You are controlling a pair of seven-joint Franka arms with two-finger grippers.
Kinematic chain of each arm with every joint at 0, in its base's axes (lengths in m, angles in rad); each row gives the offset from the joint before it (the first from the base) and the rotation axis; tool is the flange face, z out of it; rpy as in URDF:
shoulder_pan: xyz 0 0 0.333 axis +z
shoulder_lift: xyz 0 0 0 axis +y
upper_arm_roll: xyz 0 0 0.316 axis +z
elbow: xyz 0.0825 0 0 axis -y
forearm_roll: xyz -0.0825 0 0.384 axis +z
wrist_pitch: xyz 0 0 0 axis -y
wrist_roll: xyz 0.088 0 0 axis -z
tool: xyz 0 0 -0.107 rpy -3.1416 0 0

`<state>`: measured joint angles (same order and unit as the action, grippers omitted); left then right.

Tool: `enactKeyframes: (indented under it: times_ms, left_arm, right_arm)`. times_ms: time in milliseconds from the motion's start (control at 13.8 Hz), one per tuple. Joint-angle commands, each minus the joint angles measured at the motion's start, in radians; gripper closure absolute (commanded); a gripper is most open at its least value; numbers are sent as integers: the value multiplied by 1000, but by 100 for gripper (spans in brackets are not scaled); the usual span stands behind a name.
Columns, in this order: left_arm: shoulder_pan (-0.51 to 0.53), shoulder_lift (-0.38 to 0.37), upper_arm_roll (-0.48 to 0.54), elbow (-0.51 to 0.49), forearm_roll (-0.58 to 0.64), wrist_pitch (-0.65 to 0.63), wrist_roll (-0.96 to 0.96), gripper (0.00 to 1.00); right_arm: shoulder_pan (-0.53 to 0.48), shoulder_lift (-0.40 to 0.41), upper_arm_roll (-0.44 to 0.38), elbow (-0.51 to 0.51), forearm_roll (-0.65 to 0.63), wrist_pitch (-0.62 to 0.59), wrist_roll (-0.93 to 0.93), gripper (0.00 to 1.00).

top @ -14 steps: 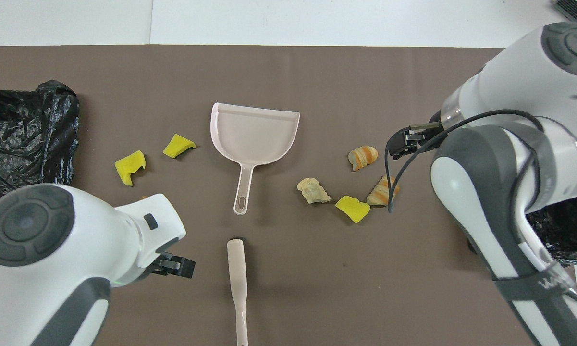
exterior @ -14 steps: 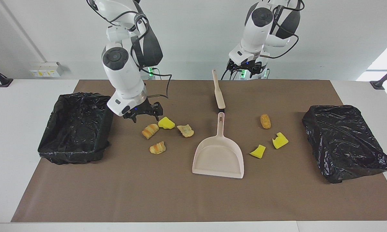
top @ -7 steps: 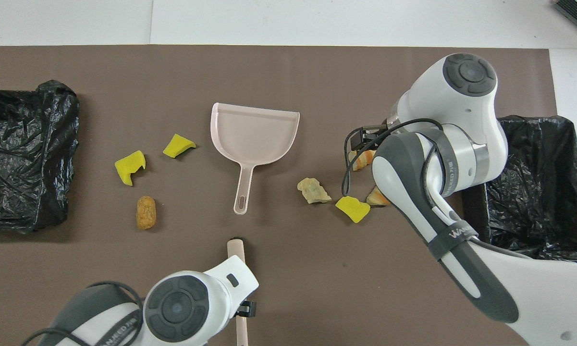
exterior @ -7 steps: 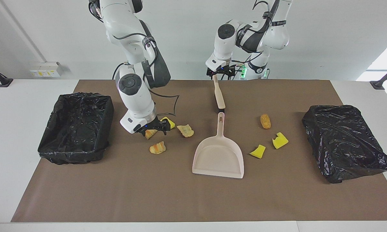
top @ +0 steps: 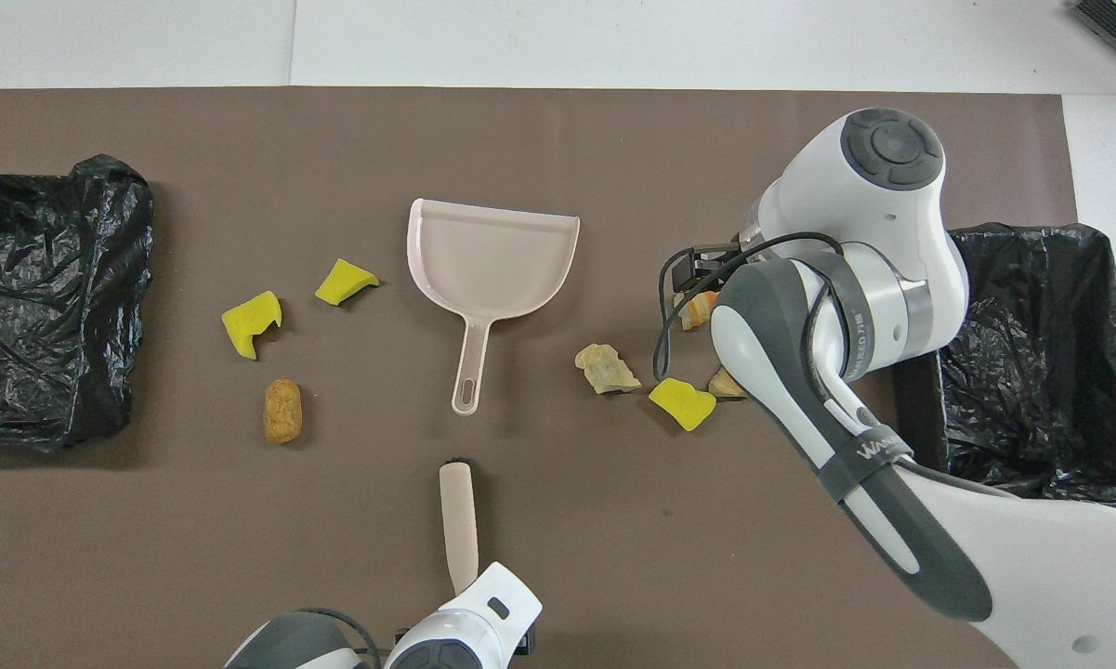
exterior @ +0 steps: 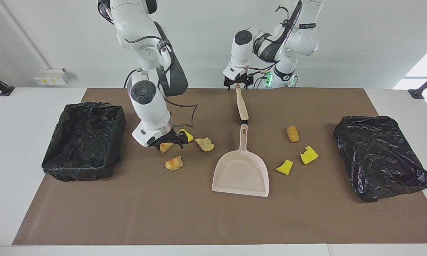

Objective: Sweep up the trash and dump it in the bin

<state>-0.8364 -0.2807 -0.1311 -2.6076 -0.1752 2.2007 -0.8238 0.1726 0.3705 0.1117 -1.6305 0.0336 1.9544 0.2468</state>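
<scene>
Trash scattered on brown mat [exterior: 199,220] both sides of beige dustpan [exterior: 241,174]. Toward right arm's end: two croissant pieces [exterior: 174,163], yellow sponge chunk [top: 682,403], tan scrap [exterior: 204,144]. Toward left arm's end: nugget [exterior: 293,133] plus two sponge chunks [exterior: 309,155]. Right gripper [exterior: 170,140] well above croissant farther from robots, jaws spread, nothing held. Left gripper [exterior: 237,81] at brush [exterior: 241,105] handle end, jaws released, not grasping. Black-lined bins [exterior: 83,140] at both table ends.

A dustpan [exterior: 241,174] lies between two black-lined bins [exterior: 83,140] [exterior: 380,156], beside a brush [exterior: 241,105].
</scene>
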Motion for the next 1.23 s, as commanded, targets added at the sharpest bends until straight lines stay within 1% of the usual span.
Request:
enactKeyframes:
  times_ms: [0, 72, 144, 217, 289, 361, 433, 506, 650, 722, 867, 1011, 1156]
  left_arm:
    - [-15, -6, 16, -16, -12, 21, -6, 0]
    - [-15, -5, 16, -13, -12, 10, -3, 14]
    - [-10, -2, 18, -9, -12, 5, -2, 32]
    - [-7, 4, 21, -6, -12, 1, -3, 47]
    - [14, 9, 19, 0, -12, -19, -5, 69]
    - [52, 15, 19, 20, -12, -71, 2, 96]
    - [94, 40, 19, 53, -12, -132, 3, 100]
    - [120, 49, 19, 76, -12, -169, 5, 100]
    - [135, 46, 24, 89, -10, -177, 61, 100]
    - [169, 43, 25, 109, -10, -197, 93, 100]
    - [239, 34, 28, 174, -10, -284, 179, 100]
    - [359, 15, 27, 262, -6, -367, 286, 100]
    - [474, 8, 28, 332, 0, -424, 398, 100]
  right_arm:
    - [-1, -18, 2, -20, -15, 12, 25, 0]
    - [-1, -18, 2, -20, -15, 11, 26, 0]
    - [2, -19, 2, -22, -15, 12, 28, 0]
    - [2, -19, 2, -22, -17, 12, 28, 0]
    - [7, -19, 2, -22, -20, 12, 28, 0]
    - [7, -19, 2, -22, -23, 12, 28, 0]
    - [7, -19, 2, -22, -21, 12, 28, 0]
    - [7, -19, 2, -22, -21, 12, 29, 0]
    - [11, -18, 2, -16, -23, 12, 32, 0]
    - [33, -18, 0, -8, -24, 11, 51, 0]
    - [74, -16, 2, 17, -40, 12, 125, 0]
    - [119, -15, 2, 27, -37, 30, 227, 0]
    - [157, -15, 3, 27, -37, 76, 319, 0]
